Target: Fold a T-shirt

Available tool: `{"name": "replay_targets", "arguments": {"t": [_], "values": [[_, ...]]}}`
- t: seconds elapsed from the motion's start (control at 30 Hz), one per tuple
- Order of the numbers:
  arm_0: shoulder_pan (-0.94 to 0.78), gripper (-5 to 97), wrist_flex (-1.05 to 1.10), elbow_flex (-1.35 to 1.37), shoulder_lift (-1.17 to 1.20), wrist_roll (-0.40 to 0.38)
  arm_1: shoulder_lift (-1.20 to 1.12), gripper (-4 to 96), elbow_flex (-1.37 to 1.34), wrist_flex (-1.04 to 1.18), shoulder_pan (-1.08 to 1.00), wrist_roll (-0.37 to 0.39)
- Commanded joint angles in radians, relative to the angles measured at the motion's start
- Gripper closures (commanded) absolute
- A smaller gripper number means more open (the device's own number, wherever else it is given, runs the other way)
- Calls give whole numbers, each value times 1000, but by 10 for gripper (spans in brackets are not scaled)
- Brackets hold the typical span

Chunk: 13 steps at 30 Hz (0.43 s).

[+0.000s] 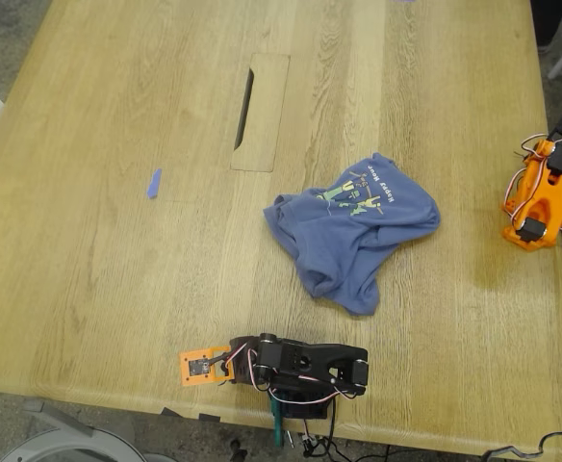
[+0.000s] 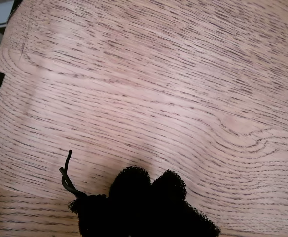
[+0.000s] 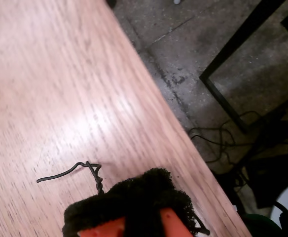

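Observation:
The slate-blue T-shirt (image 1: pixel 353 231) lies crumpled in a loose heap right of the table's middle in the exterior view, its yellow-green print (image 1: pixel 363 191) facing up. The black first arm (image 1: pixel 305 366) rests folded at the table's near edge, a short way in front of the shirt. Its gripper (image 2: pixel 151 185) has black foam pads pressed together over bare wood, holding nothing. The orange second arm (image 1: pixel 543 192) sits at the exterior view's right edge of the table. Its foam-covered gripper (image 3: pixel 144 187) is shut and empty, beside the table's edge. Neither wrist view shows the shirt.
A small blue tape strip (image 1: pixel 153 183) lies on the wood at the exterior view's left. A rectangular cable hatch (image 1: pixel 260 111) is set into the wooden table (image 1: pixel 98 279) behind the shirt. Beyond the table edge, the second wrist view shows floor, black frame legs (image 3: pixel 233 54) and cables (image 3: pixel 218 143).

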<state>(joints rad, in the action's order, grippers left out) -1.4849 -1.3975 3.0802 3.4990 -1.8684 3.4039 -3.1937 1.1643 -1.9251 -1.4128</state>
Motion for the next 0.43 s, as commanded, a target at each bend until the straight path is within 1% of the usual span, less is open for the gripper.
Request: {"name": "replay_targets", "arguments": {"t": [0.0, 0.17, 0.4], "values": [[-8, 918, -29, -15, 112, -15, 5, 913, -60, -32, -37, 6], [-2, 918, -29, -15, 112, -12, 5, 913, -75, -2, -55, 18], [8, 918, -29, -15, 112, -11, 3, 912, -75, 15, -28, 18]]}}
